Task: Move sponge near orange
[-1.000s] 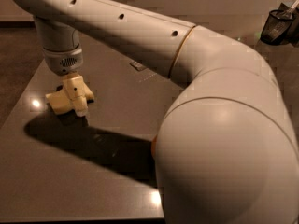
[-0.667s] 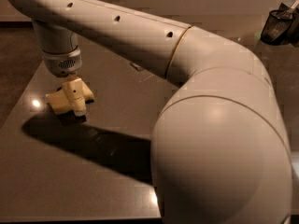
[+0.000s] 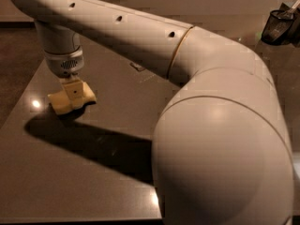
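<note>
The sponge (image 3: 58, 102) is a pale yellow block with wavy edges, lying at the left side of the dark table (image 3: 93, 182). My gripper (image 3: 73, 95) hangs straight down from the wrist, right over the sponge's middle and touching it. The gripper covers part of the sponge. The sponge's lower left edge rests on the table. The orange is out of view. My arm's large cream elbow (image 3: 220, 158) fills the right half of the view.
The arm's dark shadow (image 3: 93, 139) falls across the table in front of the sponge. A small scrap (image 3: 137, 67) lies further back on the table. A dark basket-like object (image 3: 281, 25) stands at the far right. The table's front edge runs along the bottom.
The elbow has swung closer and fills more of the view. The gripper has sunk slightly onto the sponge, which stays in the same spot.
</note>
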Motion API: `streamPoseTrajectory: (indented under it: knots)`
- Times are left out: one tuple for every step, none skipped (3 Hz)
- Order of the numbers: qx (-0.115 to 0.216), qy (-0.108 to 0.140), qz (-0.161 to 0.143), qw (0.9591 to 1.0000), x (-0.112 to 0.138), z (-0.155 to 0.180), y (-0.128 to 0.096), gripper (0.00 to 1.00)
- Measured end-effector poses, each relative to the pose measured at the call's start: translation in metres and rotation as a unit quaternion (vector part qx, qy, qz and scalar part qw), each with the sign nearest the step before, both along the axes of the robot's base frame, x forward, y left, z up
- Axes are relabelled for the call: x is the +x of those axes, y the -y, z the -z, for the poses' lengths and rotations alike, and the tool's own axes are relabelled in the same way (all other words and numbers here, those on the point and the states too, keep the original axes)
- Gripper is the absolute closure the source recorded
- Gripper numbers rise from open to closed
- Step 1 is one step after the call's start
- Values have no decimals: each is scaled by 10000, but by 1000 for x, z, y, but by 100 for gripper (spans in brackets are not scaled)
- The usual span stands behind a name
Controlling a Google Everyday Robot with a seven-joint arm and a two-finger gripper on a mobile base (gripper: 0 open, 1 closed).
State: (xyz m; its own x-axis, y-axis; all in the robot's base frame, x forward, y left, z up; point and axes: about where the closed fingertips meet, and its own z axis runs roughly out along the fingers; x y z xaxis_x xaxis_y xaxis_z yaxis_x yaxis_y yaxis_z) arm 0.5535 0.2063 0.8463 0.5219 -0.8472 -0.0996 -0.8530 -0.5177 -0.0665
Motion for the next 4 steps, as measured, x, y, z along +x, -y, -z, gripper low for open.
streamPoseTrajectory:
  knots:
    - [111,-17,17,9999,0,-11,13,84]
    - [237,-29,30,9997,-1,-24,34,100]
    - [332,-34,56,9994,0,-34,60,100]
    - [385,-99,84,9992,2,-41,90,100]
